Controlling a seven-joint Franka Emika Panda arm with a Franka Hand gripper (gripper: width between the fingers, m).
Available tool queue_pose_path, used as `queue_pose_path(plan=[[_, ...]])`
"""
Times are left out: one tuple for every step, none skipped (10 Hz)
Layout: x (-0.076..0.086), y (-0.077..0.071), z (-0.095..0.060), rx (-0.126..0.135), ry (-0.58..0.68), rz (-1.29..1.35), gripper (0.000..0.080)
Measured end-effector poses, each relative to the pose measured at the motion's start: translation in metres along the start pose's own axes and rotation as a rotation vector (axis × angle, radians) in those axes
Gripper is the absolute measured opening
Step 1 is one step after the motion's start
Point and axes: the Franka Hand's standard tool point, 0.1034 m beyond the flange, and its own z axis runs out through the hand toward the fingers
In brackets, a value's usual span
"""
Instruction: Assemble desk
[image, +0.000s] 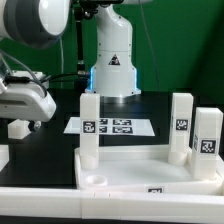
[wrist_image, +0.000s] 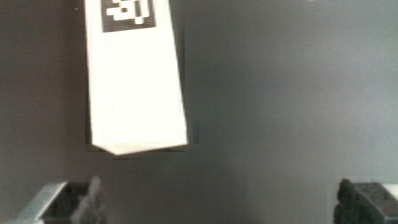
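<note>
1. I see the tabletop lying upside down along the bottom of the exterior frame, from left of centre to the right edge, rim up.
2. Three legs stand upright on it: one at centre left, one at right of centre, and one near the right edge. I judge that these three are already mounted, but I cannot see whether they are fully screwed in.
3. One round socket at the lower left of the tabletop is open, with no leg in it. So I judge that one leg is left to do.
4. In the wrist frame a white leg lies on the dark table, from the upper left down to the centre, with its tag at the top edge. I think this is the fourth leg, but I cannot match it surely to the small white piece at the left edge of the exterior frame.
5. The gripper has its jaws spread fully wide and holds nothing; both fingertips show at the bottom corners of the wrist frame, apart from the leg.
6. The marker board lies behind the tabletop at centre, partly covered by the first leg.
7. Hard to see: the arm at upper left of the exterior frame is cut off and blurred, and the gripper itself I cannot make out there. The near edge of the tabletop is partly hidden behind a white bar.
</note>
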Motion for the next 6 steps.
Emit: queue_pose_path(plan=[[-0.005, 0.007, 0.0, -0.068, -0.112, -0.072, 0.0649], [-0.005, 0.012, 0.0, -0.114, -0.19, -0.125, 0.0649], [-0.003, 0.016, 0.0, -0.151, -0.239, -0.158, 0.0649], [-0.004, 0.02, 0.0, -0.164, -0.279, -0.177, 0.0649], [-0.002, 0.019, 0.0, -0.163, -0.275, -0.176, 0.0649], [-0.002, 0.019, 0.001, -0.163, -0.276, -0.176, 0.0649]])
